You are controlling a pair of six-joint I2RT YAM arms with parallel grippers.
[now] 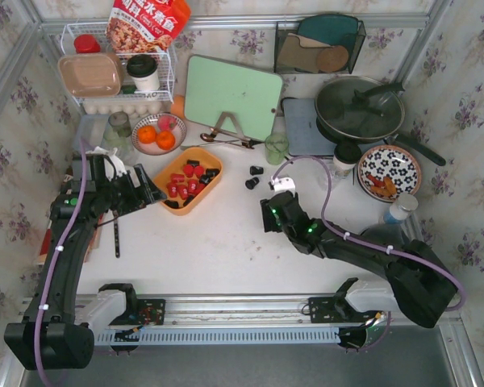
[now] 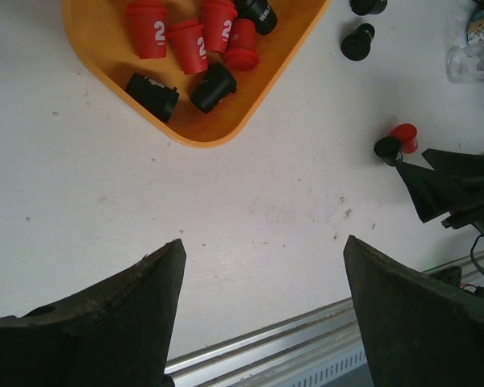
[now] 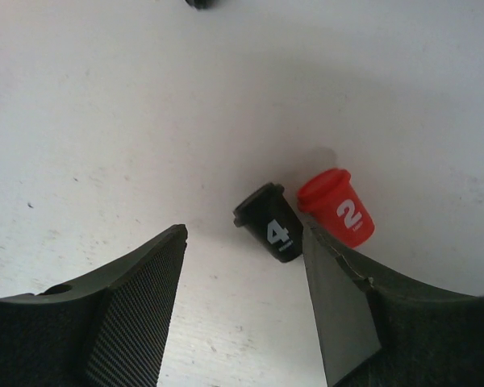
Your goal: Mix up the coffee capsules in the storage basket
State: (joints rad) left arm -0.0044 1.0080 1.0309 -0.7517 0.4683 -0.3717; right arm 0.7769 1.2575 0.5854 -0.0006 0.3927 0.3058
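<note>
The orange-yellow storage basket [image 1: 203, 197] lies left of centre and holds several red and black coffee capsules [image 1: 184, 182]; it also shows in the left wrist view [image 2: 105, 56]. Two black capsules [image 1: 253, 177] lie loose on the table to its right. My left gripper [image 1: 149, 193] is open and empty beside the basket's left end, over bare table [image 2: 264, 242]. My right gripper [image 1: 269, 214] is open and low over the table [image 3: 246, 234]. A black capsule marked 4 [image 3: 270, 226] lies on its side between the jaws, close to the right finger. A red capsule marked 2 [image 3: 336, 205] lies just outside that finger.
A bowl of oranges [image 1: 157, 135], a white wire rack [image 1: 117, 68], a green cutting board [image 1: 232, 95], a glass [image 1: 277, 147], a lidded pan [image 1: 359, 109] and a floral plate [image 1: 390, 171] stand along the back and right. A metal rail [image 1: 242, 310] runs along the near edge.
</note>
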